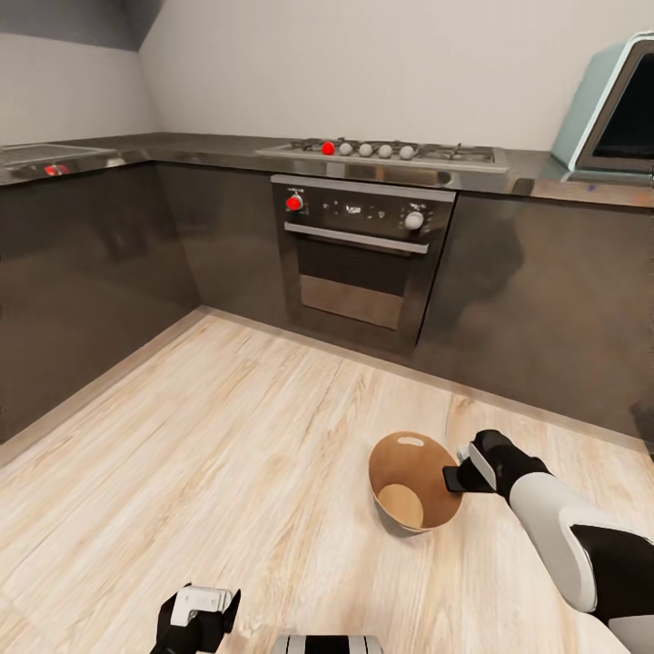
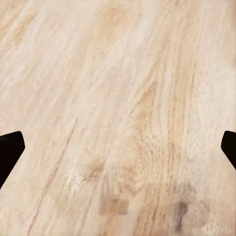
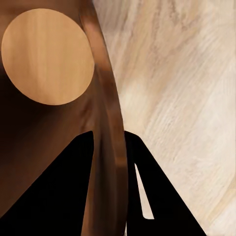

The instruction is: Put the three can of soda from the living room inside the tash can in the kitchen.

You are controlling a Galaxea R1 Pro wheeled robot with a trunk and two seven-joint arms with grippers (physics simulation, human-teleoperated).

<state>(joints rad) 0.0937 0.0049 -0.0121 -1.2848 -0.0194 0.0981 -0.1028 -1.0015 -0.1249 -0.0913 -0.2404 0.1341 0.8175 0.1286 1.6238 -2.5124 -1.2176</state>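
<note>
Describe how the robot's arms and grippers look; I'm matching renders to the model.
The right arm has glossy white shells with black sections and a black wrist. The right gripper is black; its jaws show as flat black wedges in the wrist view. The left gripper is black with a white block.

No text, brand or number can be read; the marks on the oven (image 1: 361,258) control panel are too blurred.
</note>
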